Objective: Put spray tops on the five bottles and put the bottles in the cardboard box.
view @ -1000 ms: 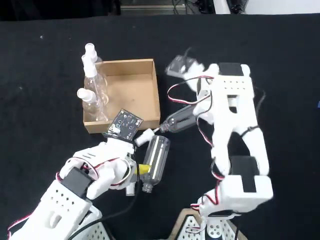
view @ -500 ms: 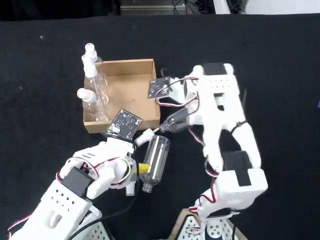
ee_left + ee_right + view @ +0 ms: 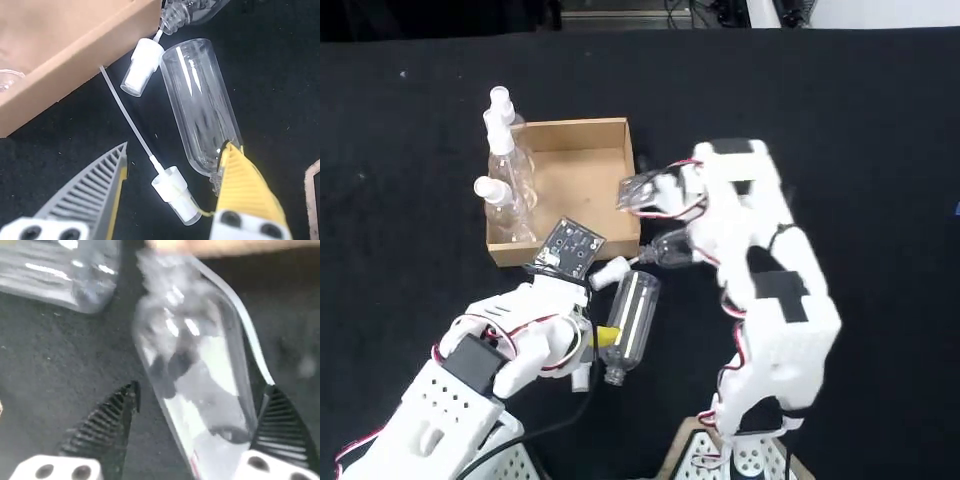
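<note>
1. Black cloth-covered tabletop (image 3: 860, 90): carries all items below.
2. Shallow open brown cardboard box (image 3: 582, 190): sits left of centre in the high view. One corner also appears in the left wrist view (image 3: 65, 55).
3. Three clear plastic bottles fitted with white spray tops: all three stand along the box's left wall, one at the far end (image 3: 506, 140), one in the middle and one at the near end (image 3: 508, 212).
4. Clear plastic bottle with no top (image 3: 630, 318): lies on its side on the tabletop just in front of the box's near right corner, its open neck towards the arms.
5. Loose white spray top with a long thin dip tube (image 3: 172, 192): lies beside item 4, the tube running towards the box.
6. Left hand (image 3: 175, 147): partly open and holding nothing. The grey finger is on one side of item 5. The yellow finger (image 3: 245, 190) is at the neck of item 4.
7. Second clear plastic bottle (image 3: 670, 245): lies on its side just right of the box corner. A white spray top (image 3: 612, 270) sits at its mouth, not seated.
8. Right hand (image 3: 201, 387): spread wide with one black finger on either side of item 7. Contact cannot be told.
</note>
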Controlling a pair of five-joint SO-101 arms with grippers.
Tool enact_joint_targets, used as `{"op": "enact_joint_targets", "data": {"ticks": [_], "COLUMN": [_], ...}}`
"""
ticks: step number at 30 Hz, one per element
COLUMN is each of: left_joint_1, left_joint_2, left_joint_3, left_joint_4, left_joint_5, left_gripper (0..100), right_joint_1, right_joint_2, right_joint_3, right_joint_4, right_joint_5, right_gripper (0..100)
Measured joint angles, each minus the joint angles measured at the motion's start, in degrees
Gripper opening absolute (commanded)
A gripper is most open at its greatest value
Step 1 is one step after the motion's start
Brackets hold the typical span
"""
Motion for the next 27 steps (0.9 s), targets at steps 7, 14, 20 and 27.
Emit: {"op": "enact_joint_targets", "data": {"ticks": [7, 14, 20, 27], "left_joint_1": [0.0, 0.0, 0.0, 0.0], "left_joint_2": [0.0, 0.0, 0.0, 0.0], "left_joint_3": [0.0, 0.0, 0.0, 0.0], "left_joint_4": [0.0, 0.0, 0.0, 0.0], "left_joint_5": [0.0, 0.0, 0.0, 0.0], "left_gripper": [27, 27, 27, 27], "right_joint_1": [11.5, 26.8, 43.3, 50.8], "right_joint_2": [-1.6, -8.4, -8.7, -6.2], "right_joint_3": [4.0, 6.9, 7.7, 7.8], "right_joint_4": [-0.7, -0.7, -0.7, -3.5], "right_joint_5": [-3.9, -15.4, -29.8, -34.0], "right_gripper": [14.5, 14.5, 14.5, 24.7]}}
